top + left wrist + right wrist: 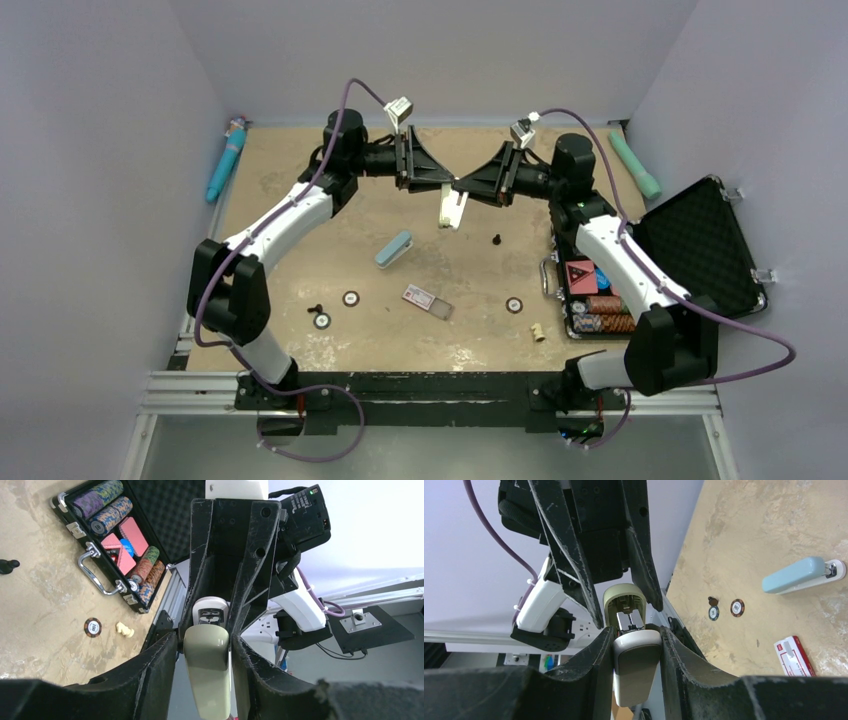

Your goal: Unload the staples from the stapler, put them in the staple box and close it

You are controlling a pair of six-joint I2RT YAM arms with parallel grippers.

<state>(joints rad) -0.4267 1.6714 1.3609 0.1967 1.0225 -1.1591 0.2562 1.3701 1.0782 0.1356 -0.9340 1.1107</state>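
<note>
A cream stapler (452, 208) hangs in the air above the middle back of the table, hinged open between the two arms. My left gripper (440, 182) is shut on its cream top cover (207, 670). My right gripper (468, 188) is shut on its white-grey base (636, 665). In the right wrist view the open cover (624, 596) and the shiny metal magazine (629, 621) show beyond my fingers. I cannot make out the staples; no thin dark strip shows in the magazine or on the table.
A blue stapler (394, 249) lies left of centre, a red-white staple box (427, 299) nearer. A small black peg (496, 239), poker chips (514, 305) and a white chess piece (538, 331) are scattered. An open black chip case (700, 250) sits at right.
</note>
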